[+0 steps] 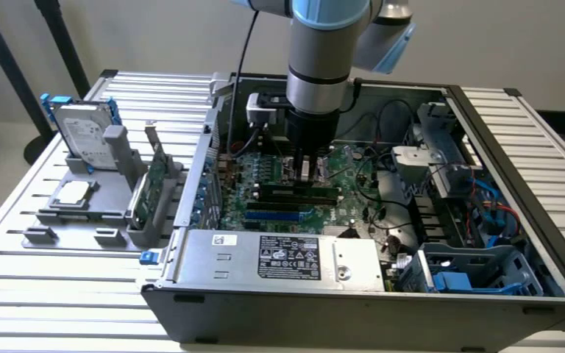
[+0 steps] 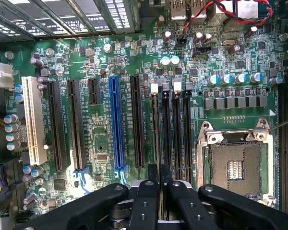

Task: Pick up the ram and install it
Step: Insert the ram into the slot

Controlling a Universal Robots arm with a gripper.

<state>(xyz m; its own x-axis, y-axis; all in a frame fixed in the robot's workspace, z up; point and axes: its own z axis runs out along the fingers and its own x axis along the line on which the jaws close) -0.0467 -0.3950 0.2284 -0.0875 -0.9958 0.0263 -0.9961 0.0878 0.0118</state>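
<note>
The ram shows edge-on as a thin green-brown line along the black memory slot nearest the expansion slots. In the exterior view the ram is a narrow stick standing along the memory slots on the green motherboard. My gripper hangs straight down inside the open computer case, its two black fingers closed on the ram's upper edge. In the exterior view the gripper sits just above that stick. I cannot tell how deep the ram sits in its slot.
The bare processor socket lies beside the memory slots; a blue slot and a white slot lie on the other side. The power supply fills the case front. Loose cables crowd the exterior view's right. A hard drive and an expansion card stand in a grey rack outside.
</note>
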